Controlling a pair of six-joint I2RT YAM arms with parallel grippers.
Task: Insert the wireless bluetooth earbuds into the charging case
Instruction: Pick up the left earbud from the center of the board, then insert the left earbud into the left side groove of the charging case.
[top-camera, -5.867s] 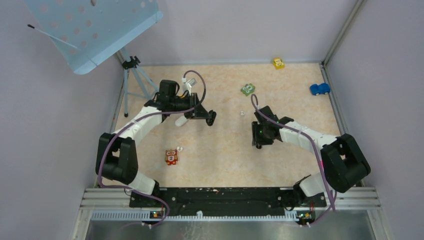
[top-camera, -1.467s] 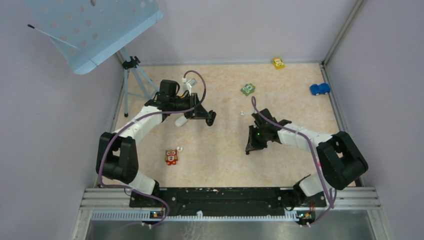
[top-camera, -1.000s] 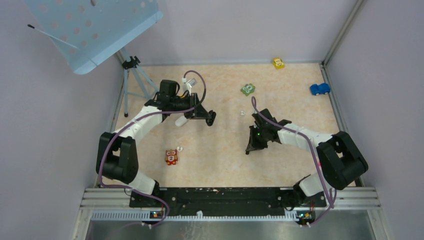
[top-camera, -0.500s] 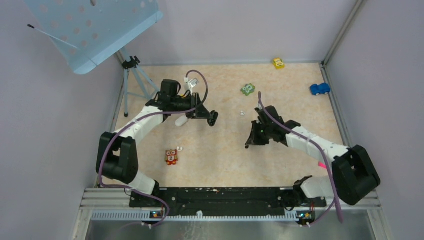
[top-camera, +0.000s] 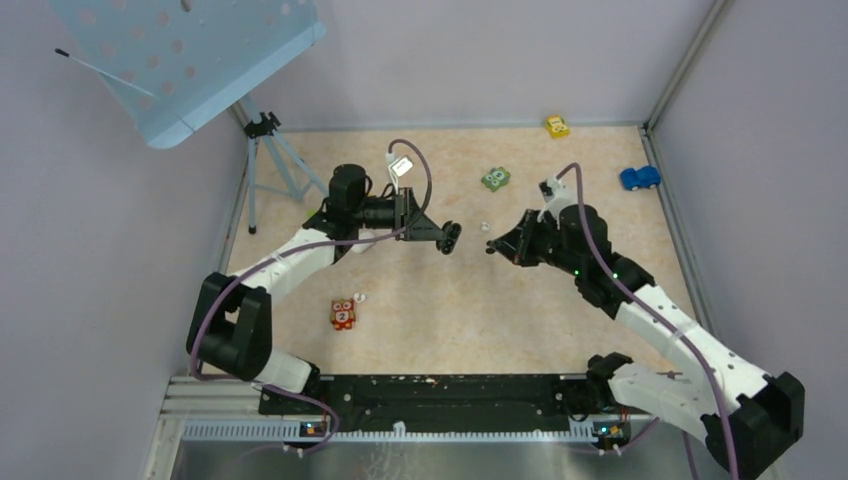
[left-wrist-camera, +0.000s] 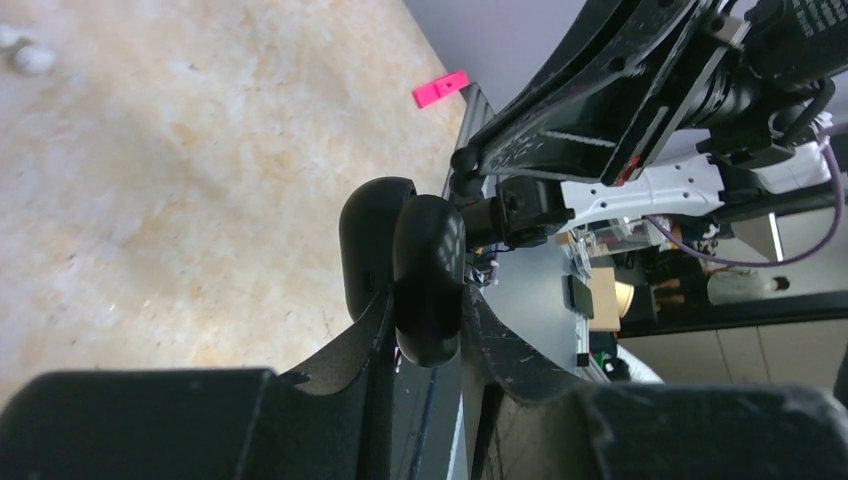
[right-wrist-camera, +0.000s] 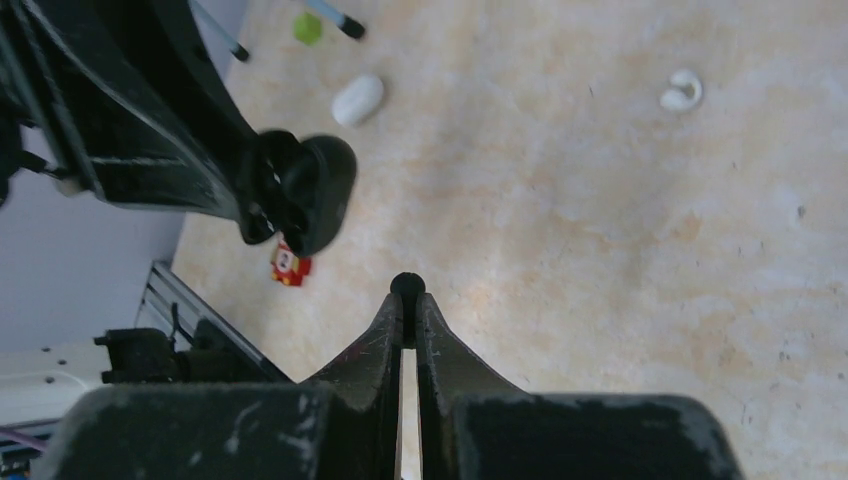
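My left gripper (top-camera: 441, 233) is shut on a black charging case (top-camera: 453, 237), held in the air over the middle of the table. In the left wrist view the case (left-wrist-camera: 404, 262) sits between my fingers with its lid standing apart. My right gripper (top-camera: 492, 247) faces it from the right, a short gap away. It is shut on a tiny black earbud (right-wrist-camera: 407, 283) that pokes out past the fingertips of the gripper (right-wrist-camera: 407, 302). The case (right-wrist-camera: 302, 190) shows ahead and to the left. One white earbud (top-camera: 484, 226) lies on the table between the arms, and another (top-camera: 359, 297) lies near the orange toy.
An orange owl toy (top-camera: 342, 314) stands at the front left. At the back are a green toy (top-camera: 495, 179), a blue car (top-camera: 639, 178) and a yellow toy (top-camera: 557, 126). A white oval object (right-wrist-camera: 357, 100) and a small green ball (right-wrist-camera: 308, 27) lie behind the left arm. A tripod (top-camera: 265, 130) stands at the back left.
The right arm has risen from the table and swung back and up towards the case, jaws closed on the black earbud. The left arm has carried the case to the right.
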